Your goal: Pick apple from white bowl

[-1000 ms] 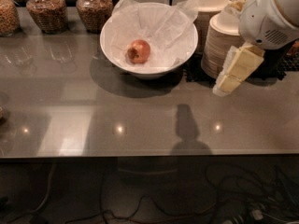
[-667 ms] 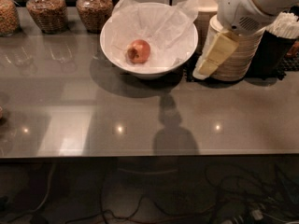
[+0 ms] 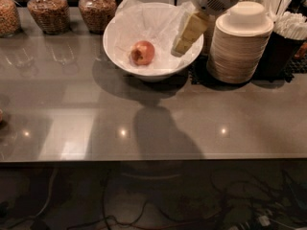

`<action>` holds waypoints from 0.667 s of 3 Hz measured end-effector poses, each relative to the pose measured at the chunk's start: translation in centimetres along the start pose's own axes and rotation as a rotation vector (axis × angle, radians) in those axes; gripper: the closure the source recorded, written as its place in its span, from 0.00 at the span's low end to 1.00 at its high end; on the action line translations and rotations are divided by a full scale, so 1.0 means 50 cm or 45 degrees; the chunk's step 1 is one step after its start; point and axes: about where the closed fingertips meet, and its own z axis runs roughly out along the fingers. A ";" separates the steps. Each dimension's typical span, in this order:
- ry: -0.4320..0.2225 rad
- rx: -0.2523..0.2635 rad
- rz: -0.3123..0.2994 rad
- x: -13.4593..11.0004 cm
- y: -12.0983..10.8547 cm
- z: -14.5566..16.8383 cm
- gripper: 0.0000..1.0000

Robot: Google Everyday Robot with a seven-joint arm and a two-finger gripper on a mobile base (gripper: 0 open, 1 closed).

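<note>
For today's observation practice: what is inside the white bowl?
Crinkled white paper lines the white bowl, and the apple lies on it. The gripper hangs over its right side, covering some paper. The bowl's floor under the paper is hidden.

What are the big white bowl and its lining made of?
The white bowl: probably glazed ceramic or plastic, going by its glossy, smooth rim. Its lining: thin white paper, crinkled and creased. The end effector hangs over the bowl's right side, apart from the apple.
</note>
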 end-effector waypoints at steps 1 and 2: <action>-0.025 0.011 -0.028 -0.028 -0.034 0.063 0.00; -0.036 0.007 -0.047 -0.048 -0.056 0.118 0.00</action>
